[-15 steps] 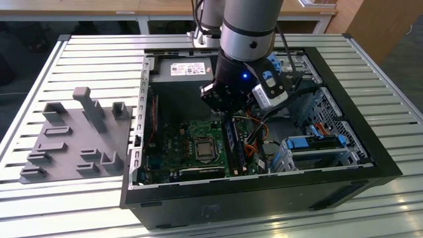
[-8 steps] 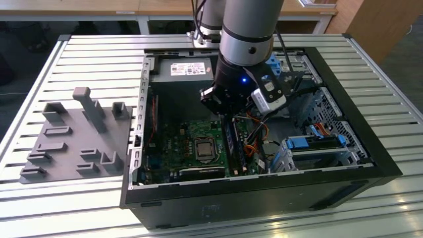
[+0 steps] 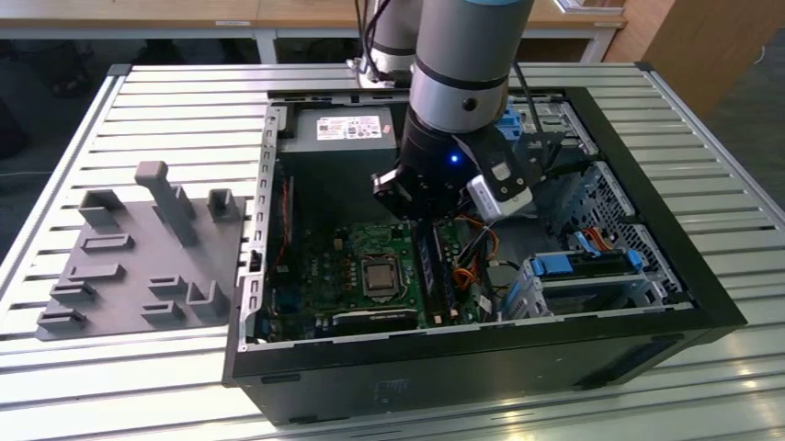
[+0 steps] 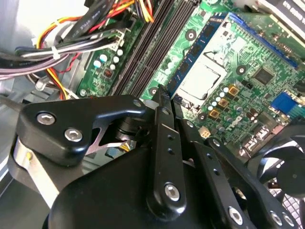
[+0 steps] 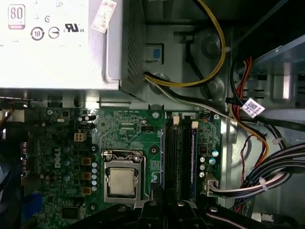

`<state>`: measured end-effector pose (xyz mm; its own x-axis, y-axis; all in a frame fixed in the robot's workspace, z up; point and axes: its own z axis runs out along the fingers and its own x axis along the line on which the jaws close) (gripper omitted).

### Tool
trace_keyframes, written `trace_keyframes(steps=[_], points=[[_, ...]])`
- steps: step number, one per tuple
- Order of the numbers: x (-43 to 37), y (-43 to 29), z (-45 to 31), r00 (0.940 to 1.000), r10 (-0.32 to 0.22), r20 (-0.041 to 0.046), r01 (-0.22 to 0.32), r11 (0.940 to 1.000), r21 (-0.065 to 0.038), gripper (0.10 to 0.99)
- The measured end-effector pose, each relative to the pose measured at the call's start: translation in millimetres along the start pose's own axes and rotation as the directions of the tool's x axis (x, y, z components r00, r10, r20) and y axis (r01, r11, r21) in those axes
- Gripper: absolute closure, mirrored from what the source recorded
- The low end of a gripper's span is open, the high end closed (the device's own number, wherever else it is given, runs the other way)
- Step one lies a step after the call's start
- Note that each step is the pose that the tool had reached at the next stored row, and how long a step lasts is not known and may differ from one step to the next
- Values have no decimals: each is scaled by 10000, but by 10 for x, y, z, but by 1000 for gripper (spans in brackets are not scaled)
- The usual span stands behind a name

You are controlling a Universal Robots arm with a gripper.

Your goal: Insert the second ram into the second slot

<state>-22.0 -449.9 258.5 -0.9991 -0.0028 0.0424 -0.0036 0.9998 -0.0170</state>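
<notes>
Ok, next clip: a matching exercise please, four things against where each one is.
Things:
1. silver metal power supply box
2. grey plastic fixture tray with upright posts
3. bright blue plastic drive bracket
4. black gripper

Places:
A. over the green motherboard
B. on the slatted metal table, outside the black computer case
C. inside the case, on the exterior view's right
D. inside the case, at its far end

Pairs: 1-D, 2-B, 3-C, 4-A.
</notes>
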Motion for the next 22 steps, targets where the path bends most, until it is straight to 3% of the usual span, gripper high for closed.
trace_keyframes(steps=[12, 17, 22], points=[[-57, -10, 117, 9996, 272, -5, -272, 9996, -1, 949], [-92, -9, 205, 9996, 274, -6, -274, 9996, -2, 949], [-100, -9, 218, 9996, 275, -7, -275, 9996, 2, 949]])
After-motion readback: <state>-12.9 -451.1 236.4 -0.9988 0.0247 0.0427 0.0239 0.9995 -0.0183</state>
